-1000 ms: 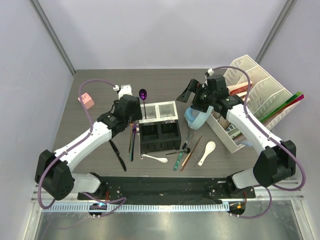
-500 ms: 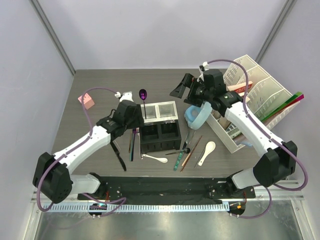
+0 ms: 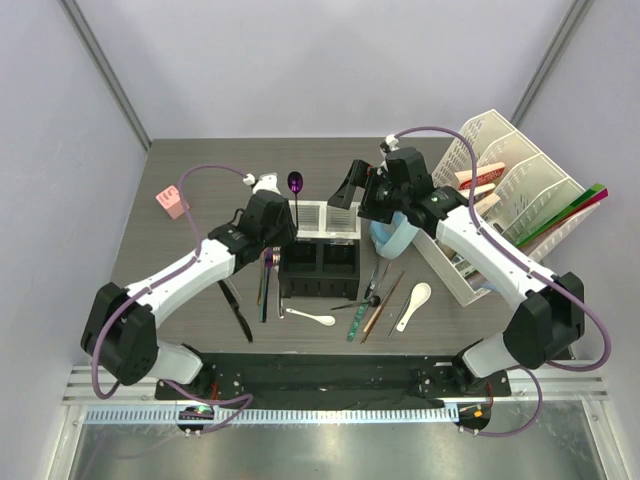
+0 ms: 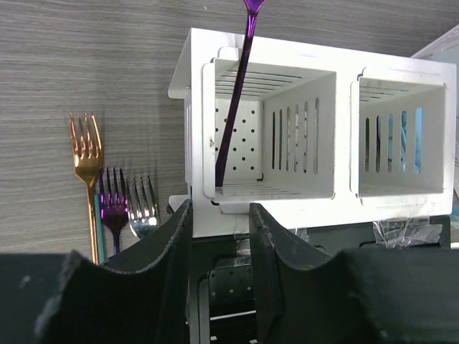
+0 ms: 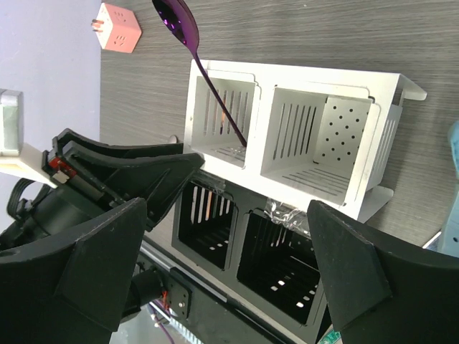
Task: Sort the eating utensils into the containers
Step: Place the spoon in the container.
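Observation:
The caddy (image 3: 322,243) has two white compartments at the back and two black ones in front. The purple spoon (image 3: 295,184) stands with its handle in the left white compartment (image 4: 233,107), bowl up (image 5: 176,21). My left gripper (image 3: 281,228) is at the caddy's left front; its jaws (image 4: 220,215) are closed on the caddy's edge. My right gripper (image 3: 360,196) hangs wide open and empty above the caddy (image 5: 229,265). A copper fork (image 4: 87,154), purple fork (image 4: 113,204) and silver fork (image 4: 142,208) lie left of the caddy. A black knife (image 3: 236,310), white soup spoons (image 3: 316,318) (image 3: 414,303), chopsticks (image 3: 386,298) and a green-patterned piece (image 3: 356,322) lie in front.
A light blue ring (image 3: 393,238) sits right of the caddy under the right arm. The big white slotted rack (image 3: 510,195) fills the right side. A pink block (image 3: 172,200) is at the far left, also in the right wrist view (image 5: 118,27).
My left gripper moved right at the caddy; the purple spoon still stands in the left white compartment. My right gripper swung left over the caddy.

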Controlling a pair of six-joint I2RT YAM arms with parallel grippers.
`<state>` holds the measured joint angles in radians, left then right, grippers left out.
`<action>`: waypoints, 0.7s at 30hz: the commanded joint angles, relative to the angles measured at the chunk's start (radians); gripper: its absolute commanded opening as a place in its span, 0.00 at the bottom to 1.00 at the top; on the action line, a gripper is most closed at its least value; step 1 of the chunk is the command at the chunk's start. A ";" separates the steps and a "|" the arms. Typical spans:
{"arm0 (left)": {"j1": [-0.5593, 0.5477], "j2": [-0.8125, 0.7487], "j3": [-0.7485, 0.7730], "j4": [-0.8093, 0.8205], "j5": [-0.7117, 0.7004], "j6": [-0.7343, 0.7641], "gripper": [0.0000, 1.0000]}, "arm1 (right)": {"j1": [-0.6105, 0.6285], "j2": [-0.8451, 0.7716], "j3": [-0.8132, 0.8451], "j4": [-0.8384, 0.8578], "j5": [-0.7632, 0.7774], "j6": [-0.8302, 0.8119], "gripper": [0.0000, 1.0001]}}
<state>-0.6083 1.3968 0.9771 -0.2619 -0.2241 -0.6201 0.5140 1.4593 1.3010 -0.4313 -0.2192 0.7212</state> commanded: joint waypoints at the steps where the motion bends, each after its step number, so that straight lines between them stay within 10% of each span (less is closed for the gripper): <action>1: -0.002 0.102 -0.009 -0.085 -0.006 0.028 0.13 | -0.002 0.019 0.017 0.019 0.029 -0.017 1.00; 21: 0.001 0.237 0.095 -0.160 -0.264 -0.043 0.00 | -0.032 0.069 0.076 -0.037 0.052 -0.068 1.00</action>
<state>-0.6243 1.5448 1.1114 -0.2581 -0.4080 -0.6559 0.4889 1.5200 1.3258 -0.4580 -0.1852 0.6842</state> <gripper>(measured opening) 0.207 0.996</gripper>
